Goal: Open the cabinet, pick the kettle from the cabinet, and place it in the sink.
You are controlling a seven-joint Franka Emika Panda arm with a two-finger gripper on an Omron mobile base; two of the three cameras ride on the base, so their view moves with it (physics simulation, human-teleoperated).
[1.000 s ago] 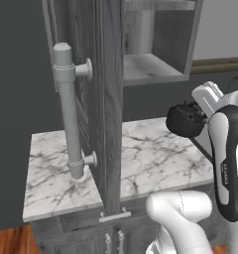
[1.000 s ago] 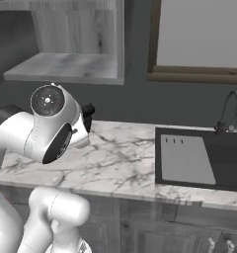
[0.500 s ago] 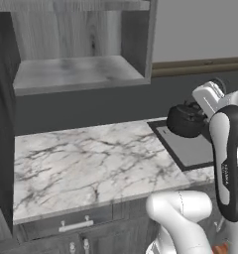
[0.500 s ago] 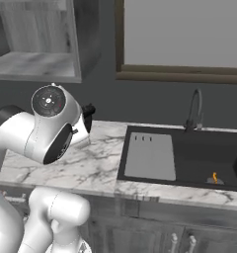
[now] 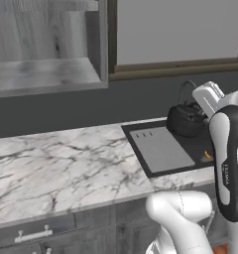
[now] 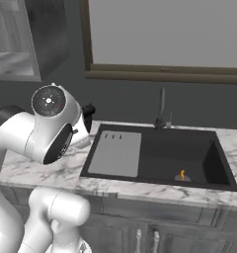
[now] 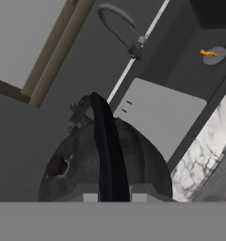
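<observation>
The black round kettle (image 5: 185, 120) hangs in the air over the near left part of the sink (image 5: 190, 154), above the light grey drainboard (image 5: 160, 149). My gripper (image 7: 114, 195) is shut on the kettle's arched handle (image 7: 105, 146), and the fingertips show in front of the kettle's body (image 7: 77, 164). In the right base view a dark edge of the kettle (image 6: 87, 112) peeks out behind my arm, left of the sink (image 6: 189, 148). The cabinet (image 5: 46, 49) stands open at the upper left, its shelf bare.
A thin curved faucet (image 6: 162, 106) rises behind the basin. A small orange thing (image 6: 182, 174) lies at the drain. Marble counter (image 5: 56, 168) stretches to the left of the sink. A framed window (image 6: 165, 34) is above. Drawers with small handles (image 5: 32, 234) run below.
The whole picture has slid left as the base drove right: the cabinet door left the view and the sink came in. The kettle stays in my shut gripper.
</observation>
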